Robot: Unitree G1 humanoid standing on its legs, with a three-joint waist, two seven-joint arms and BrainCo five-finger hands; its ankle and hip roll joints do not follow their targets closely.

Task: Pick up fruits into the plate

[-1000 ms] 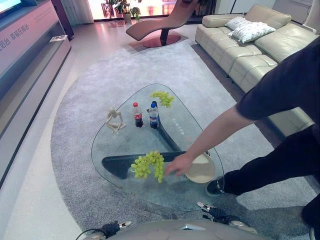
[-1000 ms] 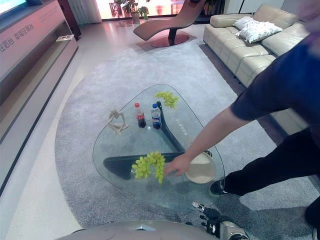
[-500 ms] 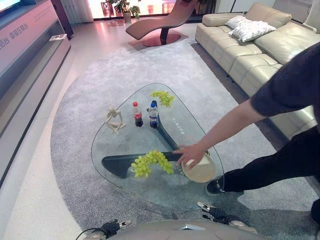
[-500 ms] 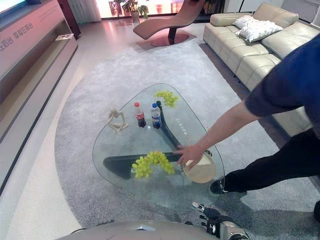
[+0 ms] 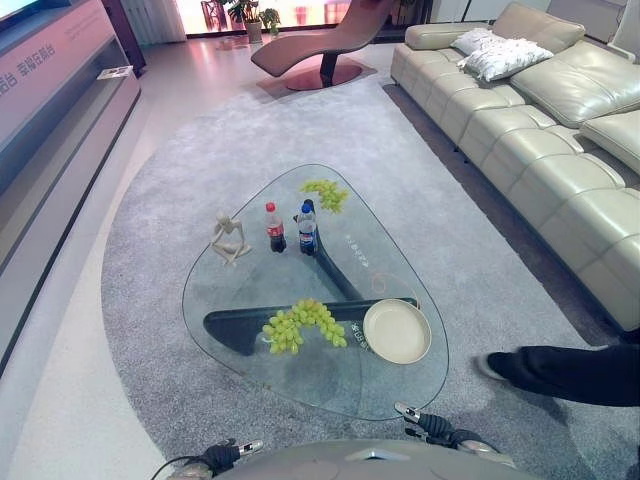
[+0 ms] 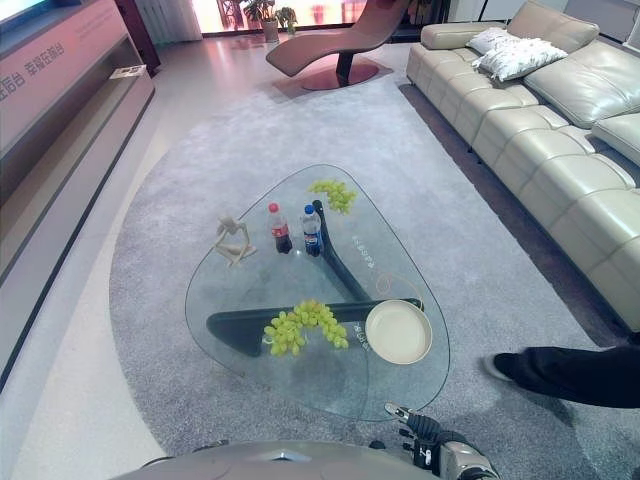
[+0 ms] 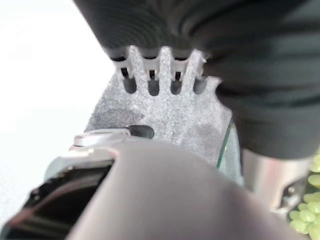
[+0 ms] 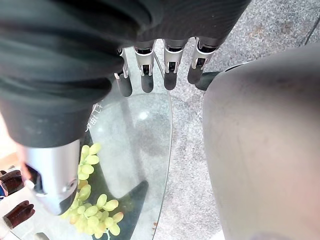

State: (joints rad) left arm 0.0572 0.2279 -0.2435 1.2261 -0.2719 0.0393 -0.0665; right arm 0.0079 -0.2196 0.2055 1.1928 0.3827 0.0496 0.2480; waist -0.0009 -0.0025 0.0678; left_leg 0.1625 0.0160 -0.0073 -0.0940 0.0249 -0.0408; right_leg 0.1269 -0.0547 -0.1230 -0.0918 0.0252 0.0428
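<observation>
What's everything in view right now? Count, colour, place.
Glass table: 1, clear top on dark base, on the rug.
Grape bunches: 2, green; near bunch just left of the plate, far bunch at the table's far edge.
Plate: 1, cream, empty, near-right part of the table.
Bottles: 2, mid table; red-capped left of blue-capped.
Figurine: 1, pale, left of the bottles.
Rug: 1, grey, under the table.
Sofa: 1, beige, right side, with pillows.
Lounge chair: 1, brown, far end.
Person's leg: dark trousers, right of the table.
Left hand: fingers straight, low by the table edge.
Right hand: fingers straight, holding nothing.
</observation>
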